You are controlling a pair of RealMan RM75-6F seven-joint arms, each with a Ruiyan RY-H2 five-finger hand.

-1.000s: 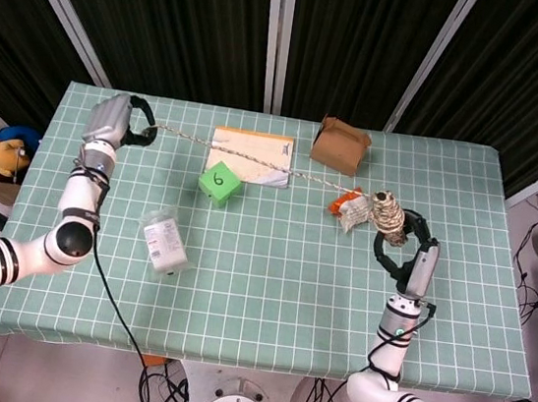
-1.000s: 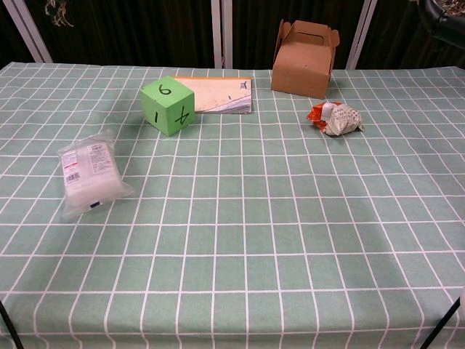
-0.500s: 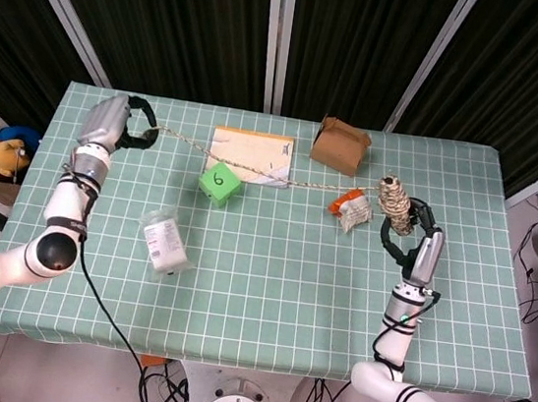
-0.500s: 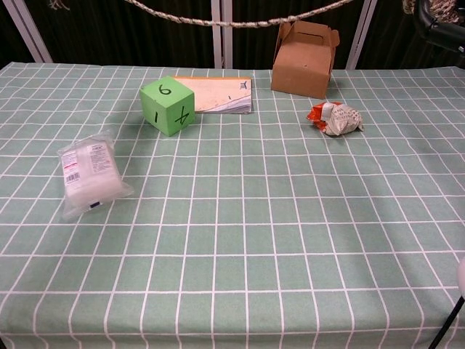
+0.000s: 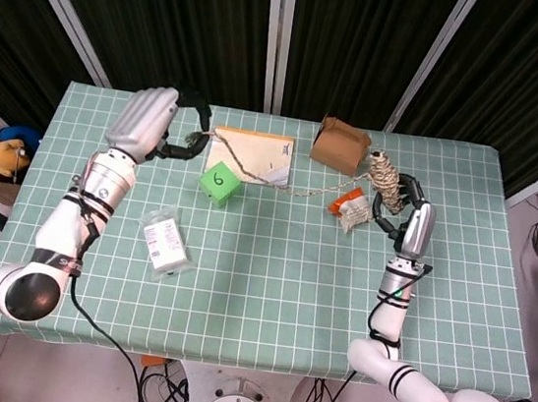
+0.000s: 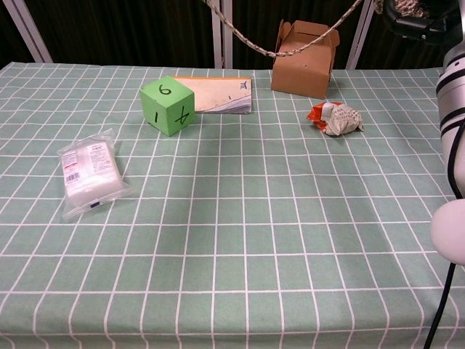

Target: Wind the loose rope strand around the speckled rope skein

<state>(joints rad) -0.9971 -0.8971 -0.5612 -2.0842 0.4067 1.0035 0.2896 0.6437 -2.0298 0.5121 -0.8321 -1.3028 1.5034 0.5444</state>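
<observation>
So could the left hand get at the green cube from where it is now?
Probably yes, but not freely: the left hand holds the loose rope strand just up-left of the green cube. Nothing stands between them, but it would have to release the strand first.

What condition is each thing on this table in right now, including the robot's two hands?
left hand: raised, pinching the rope end
right hand: gripping the skein
loose rope strand: sagging in the air between the hands
speckled rope skein: held upright, off the table
cardboard box: upright, top closed
green cube: resting, 6 up
plastic packet: lying flat
wrapper: crumpled
</observation>
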